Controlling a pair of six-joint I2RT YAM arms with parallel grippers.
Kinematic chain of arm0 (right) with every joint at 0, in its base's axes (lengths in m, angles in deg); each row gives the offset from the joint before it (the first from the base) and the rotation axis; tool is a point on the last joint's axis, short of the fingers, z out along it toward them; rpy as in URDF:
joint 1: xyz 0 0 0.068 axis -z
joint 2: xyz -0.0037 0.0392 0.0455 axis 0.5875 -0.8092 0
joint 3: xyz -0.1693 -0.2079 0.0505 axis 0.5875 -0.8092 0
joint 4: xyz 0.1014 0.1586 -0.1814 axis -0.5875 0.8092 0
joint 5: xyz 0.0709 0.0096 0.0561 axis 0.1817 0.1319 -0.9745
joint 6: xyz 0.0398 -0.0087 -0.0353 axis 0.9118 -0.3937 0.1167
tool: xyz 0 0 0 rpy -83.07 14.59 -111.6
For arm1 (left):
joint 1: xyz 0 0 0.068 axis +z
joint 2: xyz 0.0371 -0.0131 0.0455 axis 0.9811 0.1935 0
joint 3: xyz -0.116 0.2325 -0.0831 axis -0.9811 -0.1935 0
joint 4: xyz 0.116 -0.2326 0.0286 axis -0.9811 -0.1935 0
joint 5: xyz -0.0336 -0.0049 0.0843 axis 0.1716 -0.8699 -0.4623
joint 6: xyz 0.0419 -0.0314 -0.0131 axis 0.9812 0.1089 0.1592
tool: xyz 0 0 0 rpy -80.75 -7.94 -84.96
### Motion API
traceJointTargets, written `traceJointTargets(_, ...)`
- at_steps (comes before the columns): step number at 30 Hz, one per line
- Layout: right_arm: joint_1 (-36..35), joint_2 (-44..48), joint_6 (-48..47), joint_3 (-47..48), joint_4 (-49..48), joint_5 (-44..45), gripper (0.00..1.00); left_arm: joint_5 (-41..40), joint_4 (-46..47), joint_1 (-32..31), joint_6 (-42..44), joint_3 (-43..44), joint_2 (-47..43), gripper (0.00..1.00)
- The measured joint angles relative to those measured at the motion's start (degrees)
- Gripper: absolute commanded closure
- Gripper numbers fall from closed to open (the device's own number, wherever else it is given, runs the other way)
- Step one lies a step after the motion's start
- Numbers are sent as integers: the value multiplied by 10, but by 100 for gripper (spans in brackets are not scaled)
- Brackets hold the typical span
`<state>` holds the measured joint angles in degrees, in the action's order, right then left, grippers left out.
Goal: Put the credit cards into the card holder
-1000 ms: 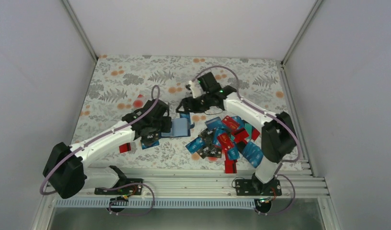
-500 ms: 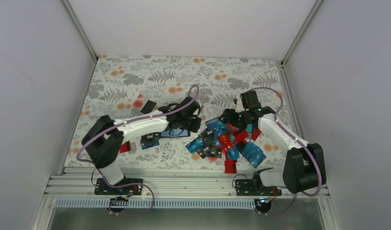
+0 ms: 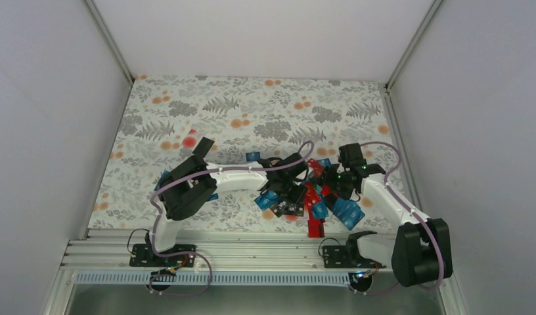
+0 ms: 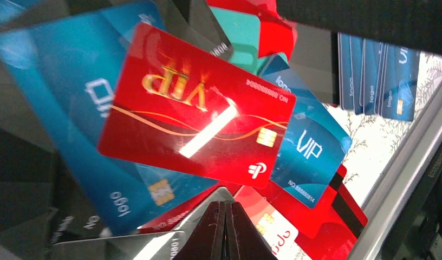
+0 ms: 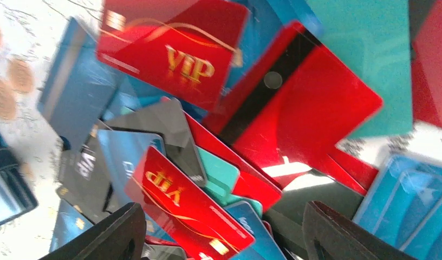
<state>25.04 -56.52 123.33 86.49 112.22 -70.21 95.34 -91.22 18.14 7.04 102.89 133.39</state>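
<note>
The credit cards (image 3: 305,197) lie in a jumbled pile of red, blue, teal and black at the middle right of the floral cloth. My left gripper (image 3: 293,180) reaches across to the pile's left side. It is shut with nothing in it (image 4: 225,227), and its tips hover just over a grey card below a red VIP card (image 4: 197,130). My right gripper (image 3: 331,182) is open over the pile's right side (image 5: 224,238), with the same red VIP card (image 5: 192,216) between its fingers but not touched. The card holder is hidden in the top view; the left arm covers the cloth left of the pile.
A stack of blue cards (image 3: 347,211) and a red card (image 3: 316,228) lie near the front rail (image 3: 252,249). A single blue card (image 3: 254,156) lies behind the left arm. A black card (image 3: 203,146) sits far left. White walls close in both sides.
The left arm swung right from the cloth's middle to the card pile. The right arm pulled back from the far middle to the pile's right side.
</note>
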Motion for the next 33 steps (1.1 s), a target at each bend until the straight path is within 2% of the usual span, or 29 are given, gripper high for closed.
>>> traceJointTargets(10, 0, 45, 26, -94, 14, -24, 27, 31, 2, -8, -2, 12, 31, 98)
traceJointTargets(25, 0, 65, 10, -127, -28, -109, 28, 32, 8, -8, -2, 46, 64, 98)
traceJointTargets(33, 2, 66, -3, -138, -38, -138, 37, 50, 27, -6, -1, 53, 74, 97)
